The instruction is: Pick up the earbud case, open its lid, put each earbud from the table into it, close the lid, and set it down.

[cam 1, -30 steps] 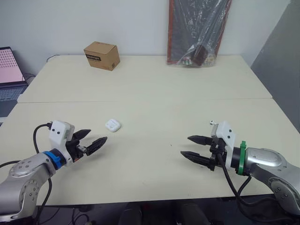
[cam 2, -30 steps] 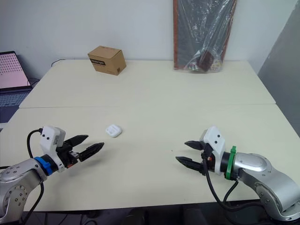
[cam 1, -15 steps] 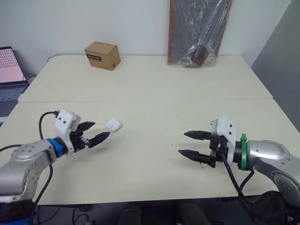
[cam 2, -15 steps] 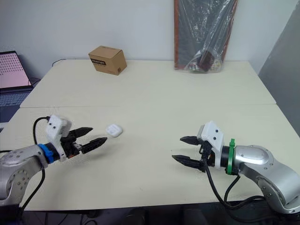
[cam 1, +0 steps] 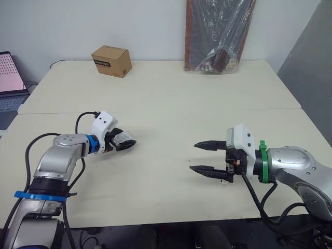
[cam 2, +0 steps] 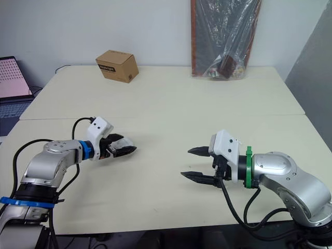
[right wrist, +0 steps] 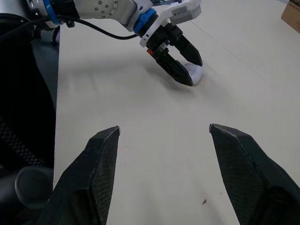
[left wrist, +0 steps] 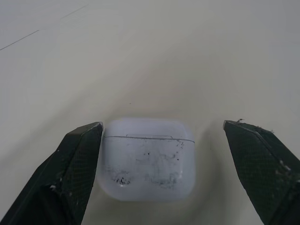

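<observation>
The white earbud case (left wrist: pixel 146 159) lies flat on the cream table (cam 1: pixel 166 98), lid shut, left of centre. My left gripper (cam 1: pixel 128 143) is open and straddles it. In the left wrist view one finger (left wrist: pixel 75 164) touches the case's side and the other stands apart from it. My right gripper (cam 1: pixel 207 157) hovers open over the table's right front with nothing between its fingers. The right wrist view looks across to the left gripper (right wrist: pixel 180 63) and the case (right wrist: pixel 197 73). A tiny white piece (cam 1: pixel 222 181) lies under the right gripper; I cannot tell what it is.
A cardboard box (cam 1: pixel 110 60) stands at the back left and a black plastic bag (cam 1: pixel 218 36) leans on the wall at the back. A laptop (cam 1: pixel 10 78) sits beyond the table's left edge. A grey panel (cam 1: pixel 311 62) rises at the right.
My left gripper has moved forward and to the right until its fingers came around the case. The right gripper has drifted a little to the left, still open.
</observation>
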You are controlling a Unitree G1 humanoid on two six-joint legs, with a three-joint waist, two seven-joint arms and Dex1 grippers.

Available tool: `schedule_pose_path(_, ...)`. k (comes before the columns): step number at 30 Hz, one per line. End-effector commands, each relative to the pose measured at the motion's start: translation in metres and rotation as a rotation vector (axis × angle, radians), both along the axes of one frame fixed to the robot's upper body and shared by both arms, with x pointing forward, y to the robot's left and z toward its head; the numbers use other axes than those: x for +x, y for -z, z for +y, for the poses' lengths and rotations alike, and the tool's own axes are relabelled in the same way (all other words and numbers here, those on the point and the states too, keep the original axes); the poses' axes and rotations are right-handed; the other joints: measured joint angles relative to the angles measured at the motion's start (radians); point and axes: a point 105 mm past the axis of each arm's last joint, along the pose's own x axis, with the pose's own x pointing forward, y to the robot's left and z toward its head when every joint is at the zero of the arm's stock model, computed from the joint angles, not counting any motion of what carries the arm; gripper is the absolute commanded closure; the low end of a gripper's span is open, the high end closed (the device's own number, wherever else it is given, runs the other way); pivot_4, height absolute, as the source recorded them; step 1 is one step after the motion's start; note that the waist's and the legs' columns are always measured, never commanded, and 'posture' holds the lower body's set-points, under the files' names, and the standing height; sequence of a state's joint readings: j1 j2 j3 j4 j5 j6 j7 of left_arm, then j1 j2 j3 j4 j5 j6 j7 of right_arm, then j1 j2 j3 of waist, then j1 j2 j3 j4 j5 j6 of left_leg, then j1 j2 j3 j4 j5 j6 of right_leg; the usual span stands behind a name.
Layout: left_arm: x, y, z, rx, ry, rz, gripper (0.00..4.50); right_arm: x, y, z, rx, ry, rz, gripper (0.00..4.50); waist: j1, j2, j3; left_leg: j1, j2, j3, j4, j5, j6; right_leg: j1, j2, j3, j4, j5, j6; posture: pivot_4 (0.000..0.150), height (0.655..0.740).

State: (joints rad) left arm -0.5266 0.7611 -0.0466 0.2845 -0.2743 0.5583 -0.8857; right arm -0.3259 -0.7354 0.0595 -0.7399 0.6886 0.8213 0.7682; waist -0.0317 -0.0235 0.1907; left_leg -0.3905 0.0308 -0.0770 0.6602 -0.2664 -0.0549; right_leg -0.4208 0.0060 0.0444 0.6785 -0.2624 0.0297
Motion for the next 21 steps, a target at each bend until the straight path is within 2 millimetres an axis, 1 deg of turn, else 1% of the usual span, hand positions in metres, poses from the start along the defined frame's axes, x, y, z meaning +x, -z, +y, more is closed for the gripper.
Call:
schedule_pose_path(1, 0.003, -0.007, 0.003, 0.017, 0.007, -0.01, 0.18, -0.005, -0.008, 0.004, 0.015, -0.015, -0.058, 1.32, 0.0, 0.0, 0.0, 0.0, 0.0, 0.0, 0.0, 0.0, 0.0, 0.0, 0.0, 0.0, 0.0, 0.0, 0.0, 0.15, 0.74)
schedule_pose_path(12, -0.001, 0.003, 0.011, 0.074, 0.016, 0.053, 0.18, -0.006, -0.009, 0.005, 0.027, 0.006, -0.056, 1.32, 0.0, 0.0, 0.0, 0.0, 0.0, 0.0, 0.001, 0.0, 0.0, 0.0, 0.0, 0.0, 0.001, 0.0, 0.0, 0.15, 0.74)
schedule_pose_path(21, -0.009, -0.002, 0.02, 0.082, 0.0, 0.071, 0.18, -0.006, -0.009, 0.005, 0.03, 0.011, -0.051, 1.32, -0.001, 0.0, 0.0, 0.001, 0.0, 0.0, 0.0, 0.0, 0.0, 0.0, 0.0, 0.0, 0.001, 0.0, 0.0, 0.15, 0.74)
